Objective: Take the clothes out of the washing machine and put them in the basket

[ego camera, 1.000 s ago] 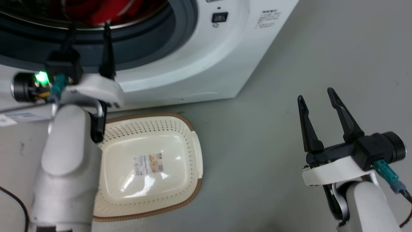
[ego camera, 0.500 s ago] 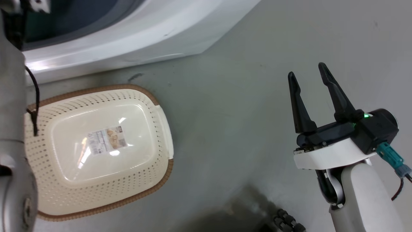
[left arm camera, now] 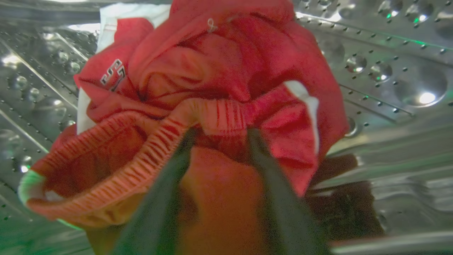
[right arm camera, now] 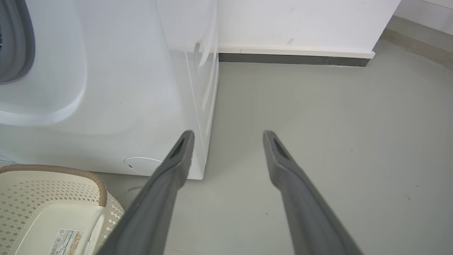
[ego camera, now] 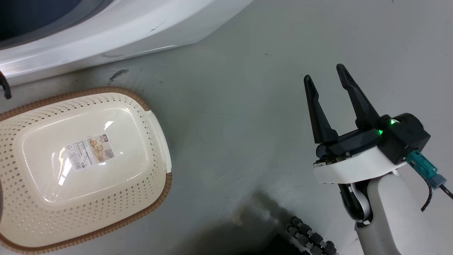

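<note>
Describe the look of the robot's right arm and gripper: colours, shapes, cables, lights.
The right gripper has two long black fingers tapering to points, on a white curved mount. Beside it sits a black housing with a green light, a teal connector and black cable. The forearm is pale grey.

Nothing legible; tiny print on basket (ego camera: 152,177) label sticker (ego camera: 90,151); creased number print (left arm camera: 113,72) on clothes (left arm camera: 212,71)

Smooth grey floor (right arm camera: 318,124), white wall (right arm camera: 293,21), dark grey skirting strip (right arm camera: 283,58), soft overhead glare
</note>
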Tool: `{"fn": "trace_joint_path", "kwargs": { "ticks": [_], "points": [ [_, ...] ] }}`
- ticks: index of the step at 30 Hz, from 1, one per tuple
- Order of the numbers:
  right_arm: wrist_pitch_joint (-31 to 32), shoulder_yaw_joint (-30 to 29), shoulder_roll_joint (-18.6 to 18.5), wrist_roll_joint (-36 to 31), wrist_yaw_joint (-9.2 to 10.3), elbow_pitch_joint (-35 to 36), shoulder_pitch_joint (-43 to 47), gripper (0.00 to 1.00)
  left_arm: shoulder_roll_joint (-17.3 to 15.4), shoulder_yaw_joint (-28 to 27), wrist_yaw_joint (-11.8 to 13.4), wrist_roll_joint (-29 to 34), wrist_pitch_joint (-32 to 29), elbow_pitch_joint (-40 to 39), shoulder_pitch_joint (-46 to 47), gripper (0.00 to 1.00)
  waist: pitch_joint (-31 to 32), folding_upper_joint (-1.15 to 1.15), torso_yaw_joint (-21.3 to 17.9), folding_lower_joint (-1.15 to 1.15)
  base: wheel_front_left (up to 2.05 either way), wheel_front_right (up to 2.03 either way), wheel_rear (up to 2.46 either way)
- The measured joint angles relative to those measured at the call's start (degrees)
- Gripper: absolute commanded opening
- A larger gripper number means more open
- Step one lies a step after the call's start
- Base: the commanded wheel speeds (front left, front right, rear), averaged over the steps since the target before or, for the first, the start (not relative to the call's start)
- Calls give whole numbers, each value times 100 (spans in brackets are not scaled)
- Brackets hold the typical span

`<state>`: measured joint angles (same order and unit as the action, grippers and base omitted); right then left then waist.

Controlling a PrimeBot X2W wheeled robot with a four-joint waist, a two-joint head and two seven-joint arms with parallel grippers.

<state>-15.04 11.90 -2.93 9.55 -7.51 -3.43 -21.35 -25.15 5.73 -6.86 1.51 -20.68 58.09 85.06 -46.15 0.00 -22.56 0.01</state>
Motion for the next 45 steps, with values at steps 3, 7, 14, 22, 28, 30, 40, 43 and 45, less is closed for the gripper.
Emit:
{"fn": "trace_joint_path", "kwargs": {
  "ticks": [3, 7, 14, 22, 28, 30, 40, 43, 45],
  "points": [
    [0, 15, 0, 8, 0, -25, -14, 100, 2, -5, 53, -33, -134, 67, 35, 0, 27, 0, 1, 0, 0, 0, 0],
    [0, 48, 0, 21, 0, -63, -71, 100, 27, -13, 127, -104, 163, 0, 32, 0, 105, 0, 31, 0, 0, 0, 0],
    [-1, -24, 4, -121, 0, -294, 48, 100, 283, -154, 339, -423, 2039, -229, -961, 0, 701, 0, 180, -1, 0, 0, 0],
    [-2, -201, 7, -458, 0, -571, 563, 100, 676, -408, 443, -833, 3499, -229, -2498, 0, 1752, 0, 451, -1, 0, 0, 0],
    [-2, -363, 9, -658, 0, -722, 912, 100, 976, -581, 471, -1021, 3560, -1168, -3714, 0, 2563, 0, 723, -2, 0, 0, 0],
    [-2, -426, 8, -699, 0, -744, 1015, 100, 1023, -632, 486, -1027, 3571, -1629, -4137, 0, 2805, 0, 816, -3, 0, 0, 0],
    [-3, -712, 5, -862, 0, -854, 1589, 100, 1624, -754, 544, -947, 3575, -4191, -6622, 0, 3874, 0, 1389, -4, 0, 0, 0],
    [-3, -766, 4, -879, 0, -860, 1680, 100, 1738, -754, 594, -913, 3575, -4724, -7179, 0, 4039, 0, 1501, -3, 0, 0, 0],
    [-3, -769, 5, -879, 0, -862, 1762, 100, 1804, -749, 621, -895, 3575, -5009, -7537, 0, 4122, 0, 1574, -4, 0, 0, 0]
  ]
}}
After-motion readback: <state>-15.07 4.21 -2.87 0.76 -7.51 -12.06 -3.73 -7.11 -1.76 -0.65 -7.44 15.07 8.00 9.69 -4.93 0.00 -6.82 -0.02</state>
